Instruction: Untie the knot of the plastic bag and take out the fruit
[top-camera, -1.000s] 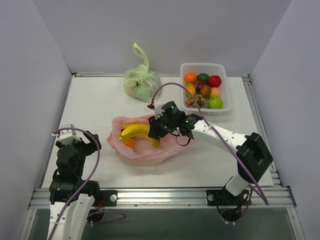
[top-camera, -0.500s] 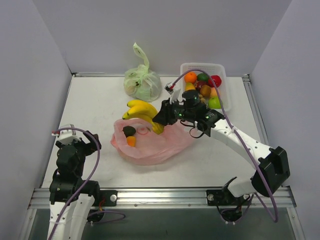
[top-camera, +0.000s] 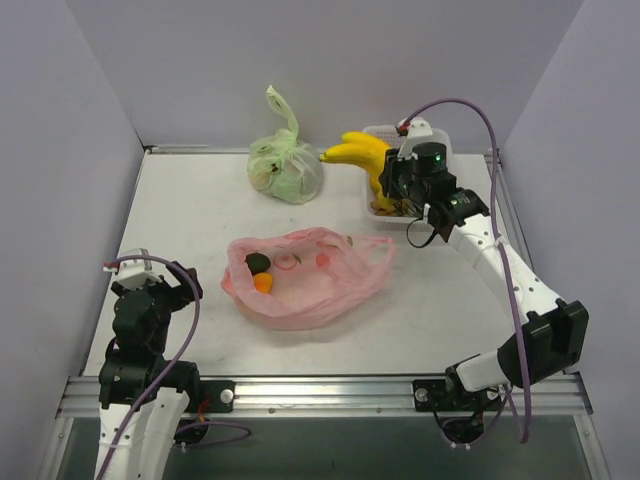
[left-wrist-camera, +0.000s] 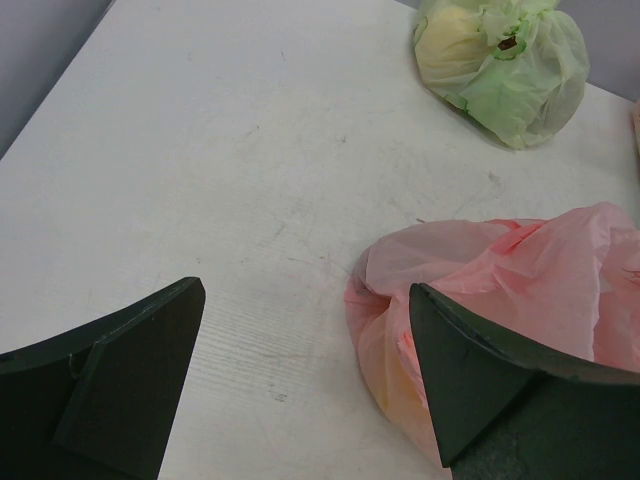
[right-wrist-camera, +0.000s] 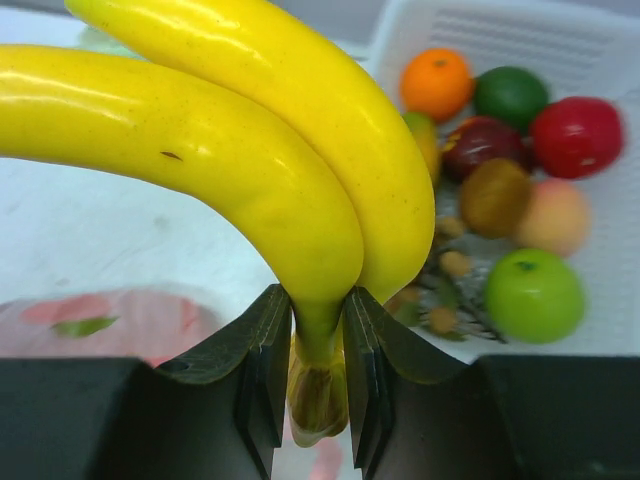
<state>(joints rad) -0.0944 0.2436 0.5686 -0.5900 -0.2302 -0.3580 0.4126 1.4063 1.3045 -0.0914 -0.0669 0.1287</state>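
Fruit (right-wrist-camera: 534, 294) in the white basket (top-camera: 452, 214) sits mostly behind the right gripper (top-camera: 381, 188) in the top view, and is blurred in the wrist view; the banana bunch (top-camera: 356, 150) runs off the wrist view's edges; inside the pink bag (top-camera: 312, 296) a dark piece (top-camera: 258, 262) and an orange piece (top-camera: 263, 283) show at the mouth, the rest veiled by plastic; its handle loops (top-camera: 376, 247) lie slack toward the basket, and whether a knot holds them cannot be made out. The right arm reaches far forward, its fingers pinching the bunch's stem, with the bananas aloft at the basket's left rim, pointing toward the green bag (top-camera: 285, 168); the left arm is folded near its base, the left gripper (left-wrist-camera: 305, 295) spread wide above the table (left-wrist-camera: 200, 150), near the pink bag.
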